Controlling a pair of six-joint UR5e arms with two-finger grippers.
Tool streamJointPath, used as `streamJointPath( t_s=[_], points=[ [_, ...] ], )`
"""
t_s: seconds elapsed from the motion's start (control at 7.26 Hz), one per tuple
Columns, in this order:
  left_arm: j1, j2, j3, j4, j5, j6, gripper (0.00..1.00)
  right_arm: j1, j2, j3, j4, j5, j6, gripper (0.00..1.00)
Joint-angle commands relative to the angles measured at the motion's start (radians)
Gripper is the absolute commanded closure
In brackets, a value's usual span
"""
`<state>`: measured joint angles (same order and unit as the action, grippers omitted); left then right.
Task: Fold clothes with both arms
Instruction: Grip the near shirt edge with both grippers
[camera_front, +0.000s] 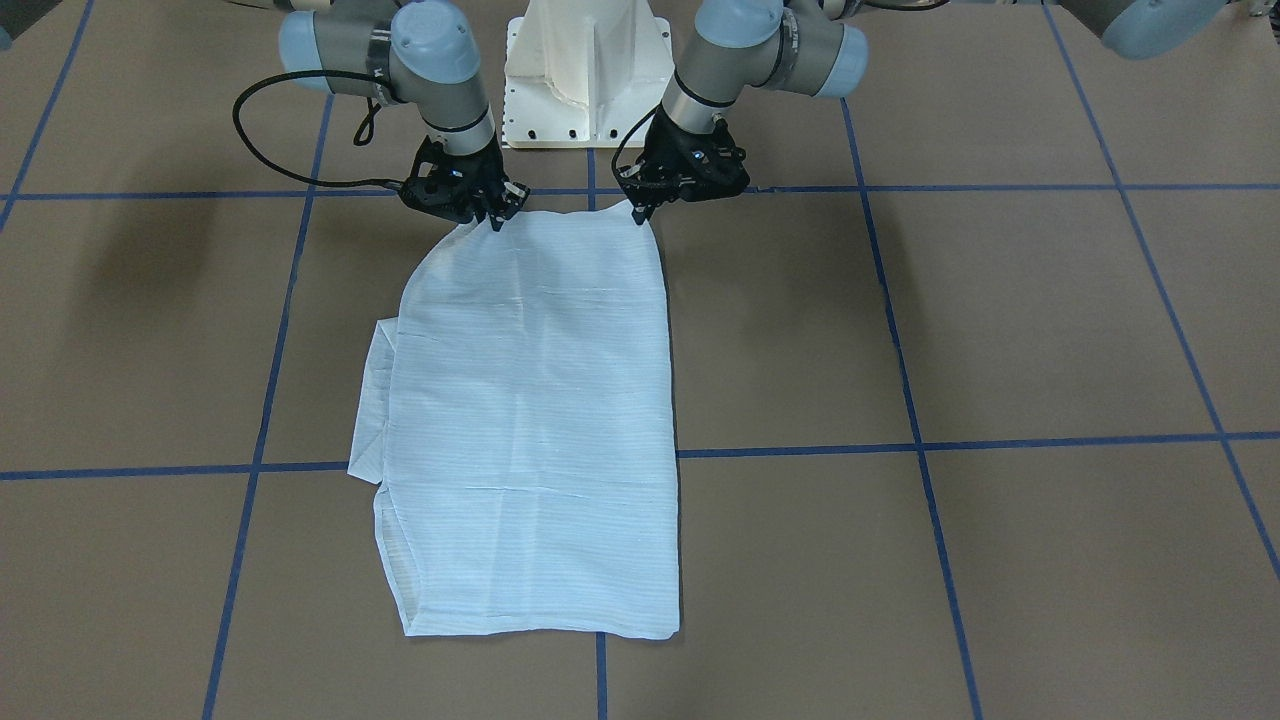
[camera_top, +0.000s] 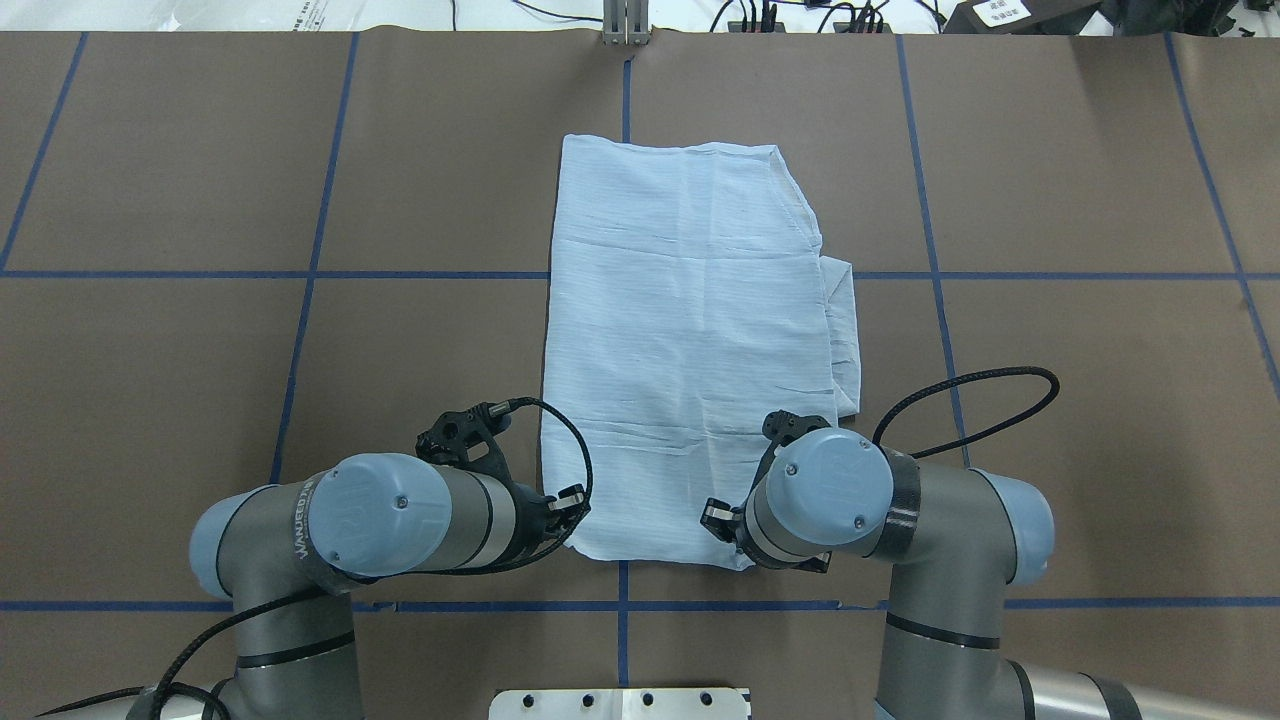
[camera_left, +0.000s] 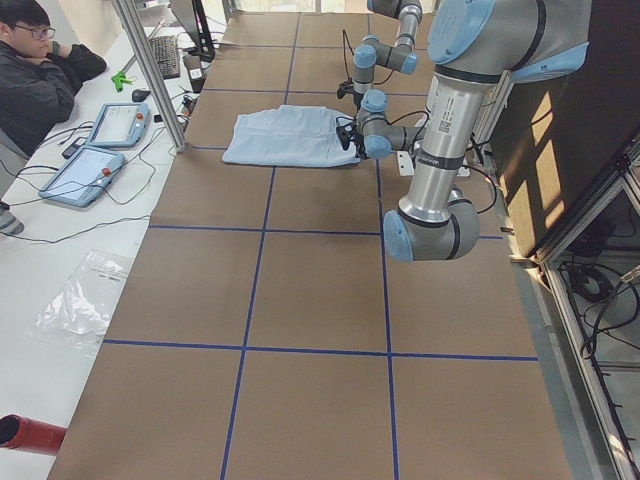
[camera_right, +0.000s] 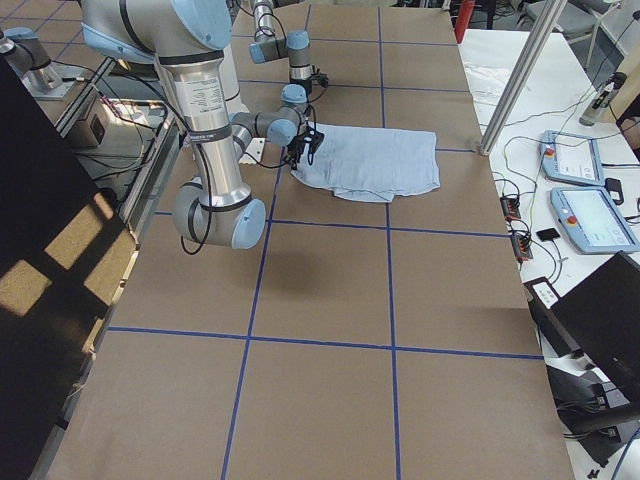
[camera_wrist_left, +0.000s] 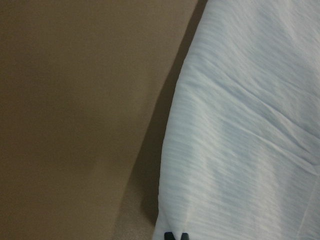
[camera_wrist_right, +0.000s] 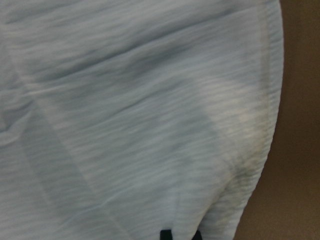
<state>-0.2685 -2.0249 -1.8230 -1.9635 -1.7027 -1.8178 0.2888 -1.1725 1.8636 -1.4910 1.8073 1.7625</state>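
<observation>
Pinching the light blue, finely striped shirt (camera_front: 530, 400) at its two corners nearest the white robot base (camera_front: 585, 70). Holds one corner with the left pincer (camera_front: 639, 212), closed tight on the cloth; is still closing the right pincer (camera_front: 497, 220) on the other. Lies flat on the brown bench (camera_front: 1000, 320) as a long folded panel, crossing a blue tape line (camera_front: 800, 448), with a folded part sticking out on the robot's right side.
</observation>
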Motion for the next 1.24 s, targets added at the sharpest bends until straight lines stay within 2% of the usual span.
streamJointPath(
  t_s=[0.0, 0.41, 0.69, 0.96, 1.1],
  points=[
    [0.000, 0.000, -0.004, 0.000, 0.000, 0.000, 1.00, 0.018, 0.002, 0.002, 0.000, 0.015, 0.000, 1.00],
    [-0.006, 0.000, -0.041, 0.002, -0.002, 0.000, 1.00, 0.024, -0.003, 0.074, -0.006, 0.015, 0.023, 1.00],
    [-0.005, 0.032, -0.109, 0.012, -0.021, -0.008, 1.00, 0.029, -0.018, 0.133, -0.002, 0.030, 0.020, 1.00],
    [0.035, 0.077, -0.220, 0.029, -0.034, -0.018, 1.00, 0.015, -0.036, 0.217, -0.002, 0.094, 0.020, 1.00],
    [0.101, 0.075, -0.267, 0.084, -0.064, -0.041, 1.00, -0.003, -0.050, 0.268, 0.000, 0.151, 0.020, 1.00]
  ],
)
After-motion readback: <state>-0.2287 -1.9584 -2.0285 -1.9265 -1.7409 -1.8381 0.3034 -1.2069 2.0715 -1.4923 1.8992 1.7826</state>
